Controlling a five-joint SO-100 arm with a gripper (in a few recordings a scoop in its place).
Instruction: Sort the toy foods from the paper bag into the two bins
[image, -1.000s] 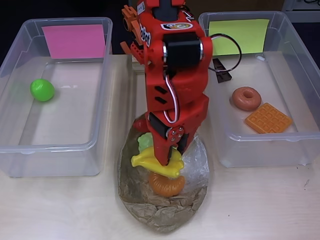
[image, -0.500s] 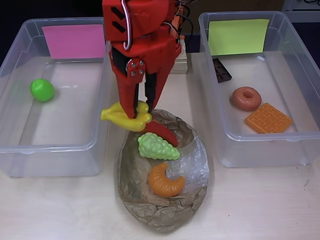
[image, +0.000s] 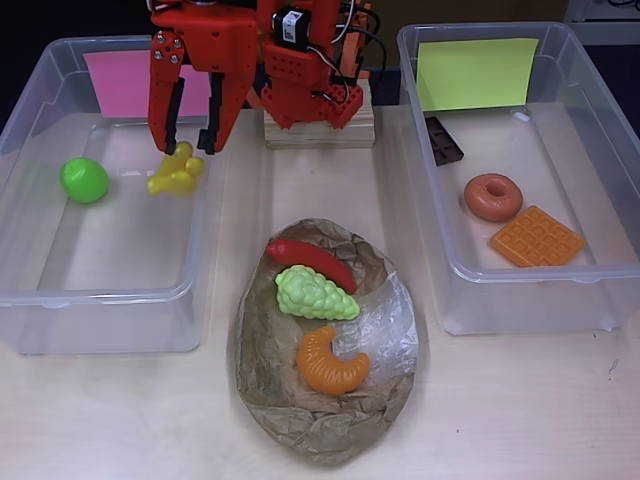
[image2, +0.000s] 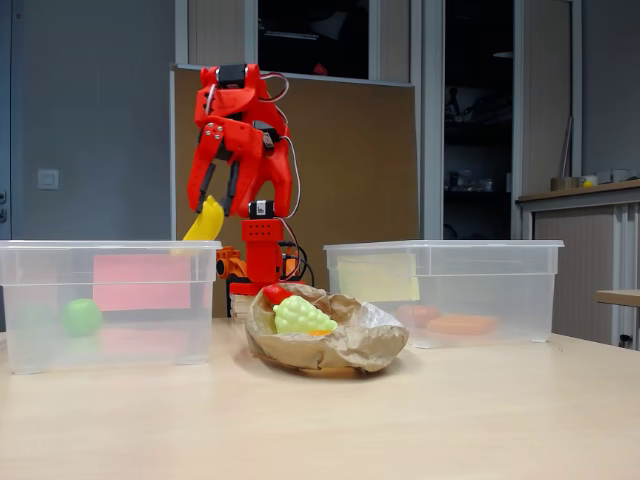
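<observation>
Overhead view, stock of the table as it stands.

- My gripper (image: 188, 135): red, hanging above the far end of the pink-labelled bin (image: 20, 215), fingers spread apart with nothing between them. In the fixed view my gripper (image2: 218, 200) sits above the rim of that bin (image2: 30, 290), again spread.
- Banana (image: 176, 170): yellow, just below my fingertips and free of them. In the fixed view the banana (image2: 207, 221) is upright, in the air at the rim of the bin; whether it touches the rim I cannot tell.
- Green ball (image: 84, 180): on the floor of the same bin, to the picture's left of the banana; seen through the wall in the fixed view (image2: 82, 316).
- Paper bag (image: 320, 425): crumpled, brown, lying flat on the table (image: 520, 410) between the bins, clear plastic patch on its right side.
- On the bag: red chili (image: 310, 262) at the far end, pale-green grapes (image: 314, 294) touching it, orange croissant (image: 330, 363) nearest the camera. The fixed view shows the chili (image2: 277, 293) and grapes (image2: 300, 316) above the bag's edge (image2: 330, 352).
- Yellow-green-labelled bin (image: 610, 110): holds the dark chocolate bar (image: 443, 140) by its left wall, the brown donut (image: 492, 197), and the orange waffle (image: 536, 237) just beside the donut.
</observation>
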